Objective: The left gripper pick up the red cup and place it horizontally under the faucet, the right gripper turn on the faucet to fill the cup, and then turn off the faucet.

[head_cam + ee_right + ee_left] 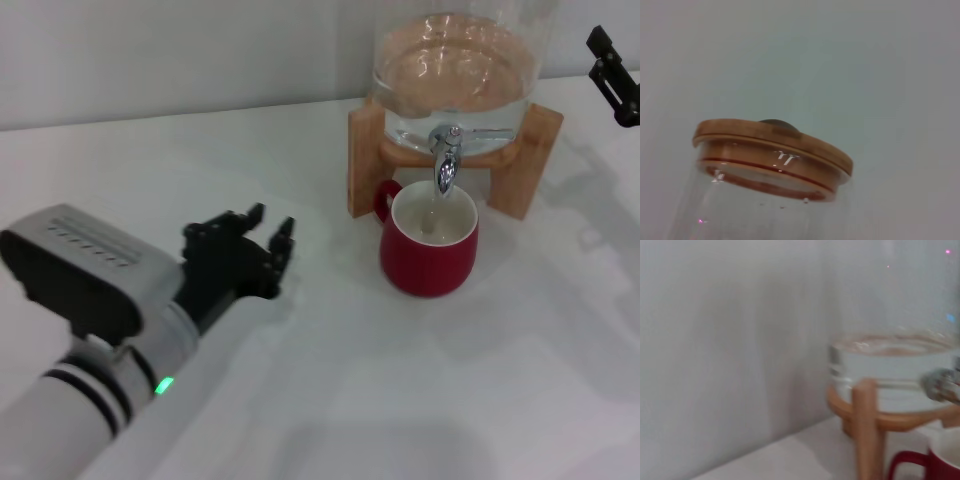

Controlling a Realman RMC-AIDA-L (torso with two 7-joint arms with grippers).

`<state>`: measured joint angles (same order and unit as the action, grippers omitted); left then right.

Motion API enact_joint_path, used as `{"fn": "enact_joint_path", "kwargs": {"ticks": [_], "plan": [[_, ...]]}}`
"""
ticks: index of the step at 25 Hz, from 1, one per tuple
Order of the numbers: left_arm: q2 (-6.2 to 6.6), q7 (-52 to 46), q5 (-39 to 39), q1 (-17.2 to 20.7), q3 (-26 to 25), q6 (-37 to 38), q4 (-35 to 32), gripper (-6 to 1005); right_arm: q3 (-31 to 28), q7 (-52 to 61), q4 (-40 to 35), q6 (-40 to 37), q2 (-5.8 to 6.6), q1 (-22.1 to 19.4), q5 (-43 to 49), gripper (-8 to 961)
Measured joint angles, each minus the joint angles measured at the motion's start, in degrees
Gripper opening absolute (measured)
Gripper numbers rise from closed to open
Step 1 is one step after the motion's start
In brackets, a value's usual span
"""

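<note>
The red cup (430, 250) stands upright on the table directly below the faucet (446, 160), its handle toward the wooden stand. Its white inside faces up. My left gripper (268, 232) is moving low over the table to the cup's left, well apart from it, open with nothing between its black fingers. Only a black part of my right gripper (612, 75) shows, at the far right edge beside the dispenser and above the faucet's height. The left wrist view catches the cup's rim and handle (935, 462) and the faucet (941, 385) at its edge.
The glass dispenser (455, 75) holds water and sits on a wooden stand (365, 160) at the back of the white table (400, 400). A grey wall is behind it. The right wrist view shows the dispenser's wooden lid (772, 142).
</note>
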<state>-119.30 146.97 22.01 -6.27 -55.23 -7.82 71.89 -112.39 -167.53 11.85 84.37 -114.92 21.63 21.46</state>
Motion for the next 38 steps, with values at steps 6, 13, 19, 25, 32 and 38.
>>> {"fn": "enact_joint_path", "kwargs": {"ticks": [6, 13, 19, 25, 32, 38], "plan": [[-0.17, 1.0, -0.2, 1.7, -8.9, -5.1, -2.6, 339, -0.5, 0.0, 0.0, -0.2, -0.12, 0.1, -0.5, 612], [-0.31, 0.7, -3.5, 0.4, -20.1, -19.2, -10.9, 340, -0.6, -0.1, 0.0, -0.2, -0.22, 0.1, -1.1, 612], [-0.37, 1.2, -5.9, -1.4, -30.2, -41.8, -22.7, 341, -0.5, -0.2, 0.0, -0.2, -0.24, 0.1, -1.8, 612], [-0.24, 5.7, -13.8, -4.0, -36.8, -60.2, -35.7, 351, -0.5, -0.2, -0.5, -0.2, -0.30, 0.1, -2.2, 612], [-0.28, 10.6, -19.9, -4.1, -39.2, -61.2, -40.0, 538, -0.5, 0.0, -0.8, -0.3, -0.30, -0.6, -3.8, 611], [-0.26, 13.3, -23.3, -4.1, -39.3, -61.8, -41.4, 703, -0.6, 0.4, -1.2, 0.4, -0.30, -1.5, -7.5, 611]]}}
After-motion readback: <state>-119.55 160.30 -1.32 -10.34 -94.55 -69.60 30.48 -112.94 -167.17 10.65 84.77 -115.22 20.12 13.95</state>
